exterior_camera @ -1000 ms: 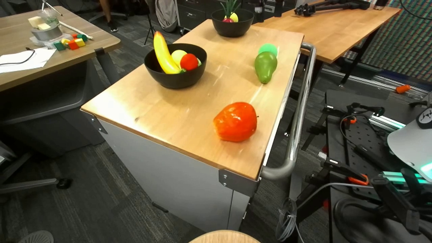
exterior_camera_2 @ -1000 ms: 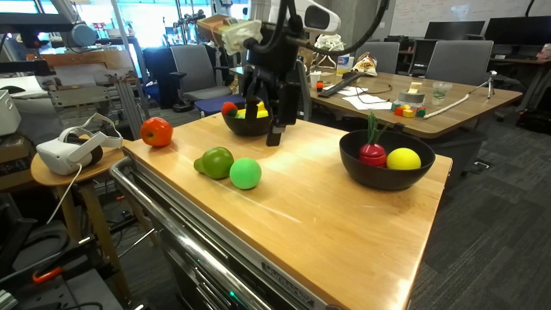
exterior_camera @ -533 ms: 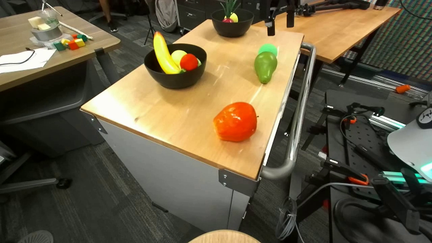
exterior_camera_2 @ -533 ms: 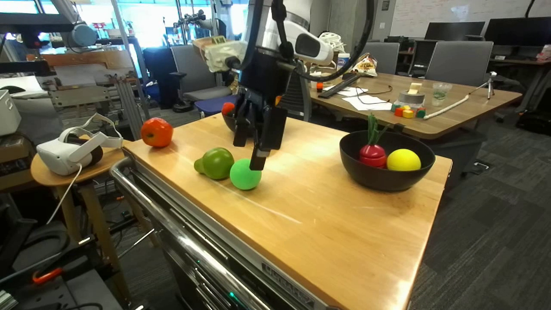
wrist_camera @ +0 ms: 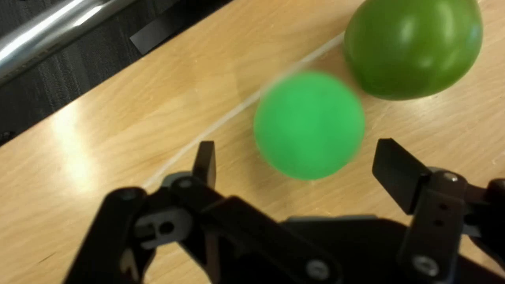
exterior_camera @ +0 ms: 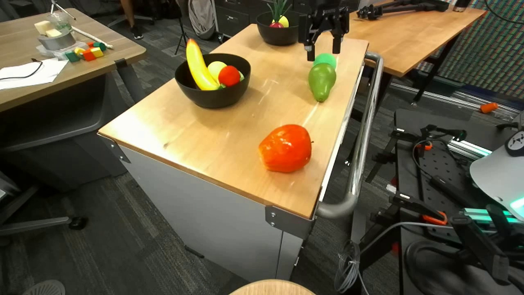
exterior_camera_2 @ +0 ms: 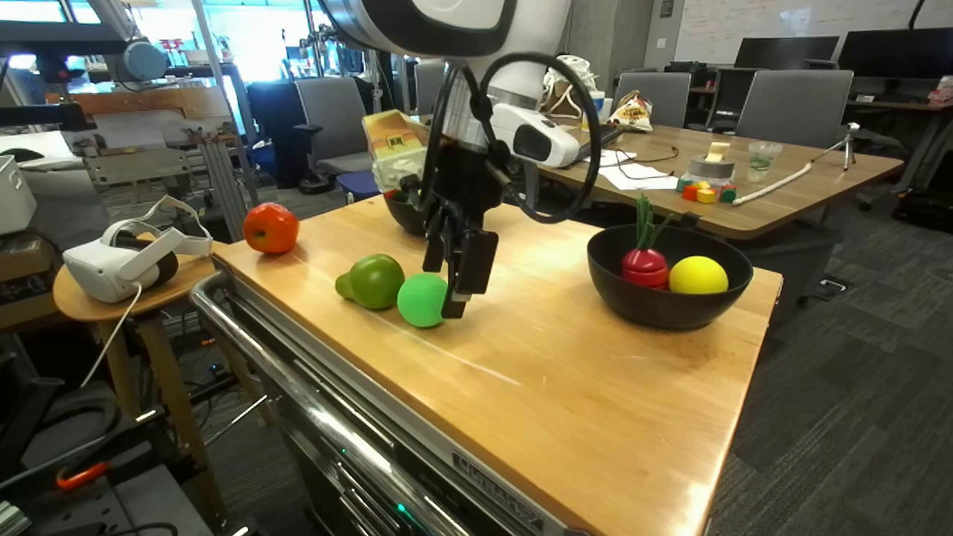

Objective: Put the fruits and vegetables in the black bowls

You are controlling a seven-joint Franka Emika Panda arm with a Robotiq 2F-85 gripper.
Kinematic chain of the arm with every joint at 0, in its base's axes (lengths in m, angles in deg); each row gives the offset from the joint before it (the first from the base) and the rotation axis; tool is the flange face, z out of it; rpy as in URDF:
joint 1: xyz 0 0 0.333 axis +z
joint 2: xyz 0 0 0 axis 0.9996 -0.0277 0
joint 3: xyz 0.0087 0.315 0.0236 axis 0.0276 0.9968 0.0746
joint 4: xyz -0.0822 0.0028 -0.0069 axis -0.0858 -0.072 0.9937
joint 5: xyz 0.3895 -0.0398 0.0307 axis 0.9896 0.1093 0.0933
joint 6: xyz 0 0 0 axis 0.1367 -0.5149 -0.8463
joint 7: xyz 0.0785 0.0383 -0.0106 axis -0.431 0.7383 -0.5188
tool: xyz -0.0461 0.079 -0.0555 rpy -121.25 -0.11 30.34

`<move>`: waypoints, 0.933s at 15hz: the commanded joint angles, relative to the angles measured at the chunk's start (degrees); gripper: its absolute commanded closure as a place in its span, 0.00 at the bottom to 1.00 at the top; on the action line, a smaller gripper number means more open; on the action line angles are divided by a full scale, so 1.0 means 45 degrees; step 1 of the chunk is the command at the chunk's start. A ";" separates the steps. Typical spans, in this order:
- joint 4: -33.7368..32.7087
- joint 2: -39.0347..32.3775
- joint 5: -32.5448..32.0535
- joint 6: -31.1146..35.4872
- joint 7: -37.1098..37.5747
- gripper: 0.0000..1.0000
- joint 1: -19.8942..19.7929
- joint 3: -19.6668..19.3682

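Plainly, the black claw [wrist_camera: 296, 154] is spread wide, its two fingers [wrist_camera: 398, 175] set well apart. In the wrist view, one green ball [wrist_camera: 309, 126] is framed between and past them, parted from both, with wooden tabletop [wrist_camera: 158, 118] shown on either side. Just beside the ball, one green pear-shaped fruit [exterior_camera_2: 376, 281] is laid; one big red fruit [exterior_camera: 285, 148] is placed well apart, near a corner, so three pieces are counted on the wood. Two black bowls [exterior_camera: 213, 99] are counted too. In the one nearer the red fruit, one yellow banana [exterior_camera: 199, 69], one yellow round piece [exterior_camera: 214, 66], one red round piece [exterior_camera: 229, 76] and some green bits [exterior_camera: 242, 75], too hidden to be numbered, are gathered. In the other bowl [exterior_camera_2: 670, 311], one green-topped red radish [exterior_camera_2: 645, 269] and one yellow ball [exterior_camera_2: 698, 275] are held.
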 commanded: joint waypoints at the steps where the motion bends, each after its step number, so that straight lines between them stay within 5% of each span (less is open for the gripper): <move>1: -0.0020 -0.0518 0.0586 0.0766 0.0509 0.12 0.0099 0.0099; 2: 0.0012 -0.0549 0.0753 0.0855 0.0518 0.28 0.0121 0.0145; 5: 0.0199 -0.0342 0.0937 0.0669 0.0502 0.51 0.0235 0.0272; 8: 0.0457 0.0136 0.0732 0.0326 0.0539 0.43 0.0365 0.0357; 9: 0.0548 0.0308 0.0724 0.0289 0.0592 0.69 0.0377 0.0352; 12: 0.0514 0.0656 0.0675 0.0393 0.0686 0.74 0.0380 0.0310; 14: 0.0147 0.1024 -0.0554 0.0842 0.1103 0.77 0.0494 0.0206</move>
